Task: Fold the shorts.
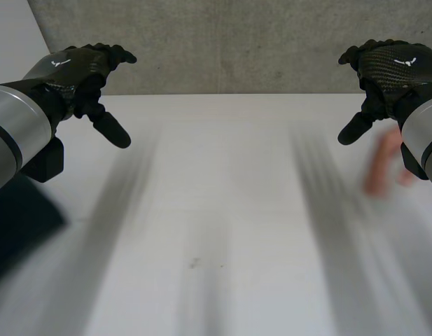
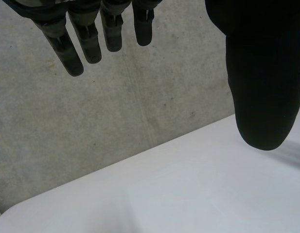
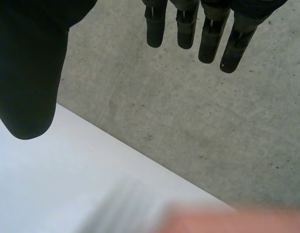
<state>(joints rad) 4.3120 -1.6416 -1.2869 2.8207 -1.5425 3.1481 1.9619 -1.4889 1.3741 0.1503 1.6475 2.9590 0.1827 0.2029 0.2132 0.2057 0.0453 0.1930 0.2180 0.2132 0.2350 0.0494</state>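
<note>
Left hand [image 1: 79, 70], black with a woven-pattern back, hangs in the air over the far left part of the white flat desk [image 1: 223, 210], at the end of the grey left arm [image 1: 12, 133]. It holds nothing. In its own wrist view the fingers [image 2: 89, 41] are straight and relaxed, close side by side. The thumb [image 2: 261, 82] is set well apart from them, with desk and wall seen through the gap. In the head view the thumb points down and inward, clear of the surface.

A dark shape [image 1: 19, 224] sits at the near left edge of the desk, below the left forearm. Cannot tell whether it is the shorts or part of the rig, so where the shorts lie cannot be told.

A small dark speck [image 1: 194, 263] marks the desk toward its near side, about midway between the arms. A rough grey concrete wall [image 1: 237, 42] stands behind the desk's far edge.

Right hand [image 1: 394, 70], same black make, hangs over the far right part of the desk, level with the left hand and well apart from it. In its wrist view the fingers [image 3: 208, 34] are straight and loose, side by side, and the thumb [image 3: 28, 82] is spread wide from them. Nothing is between them. In the head view the thumb points down and inward, off the surface.

A person's hand [image 1: 385, 164], a pinkish blur, is over the desk just below the right hand's thumb, beside the right forearm. Cannot tell if it touches the desk.
</note>
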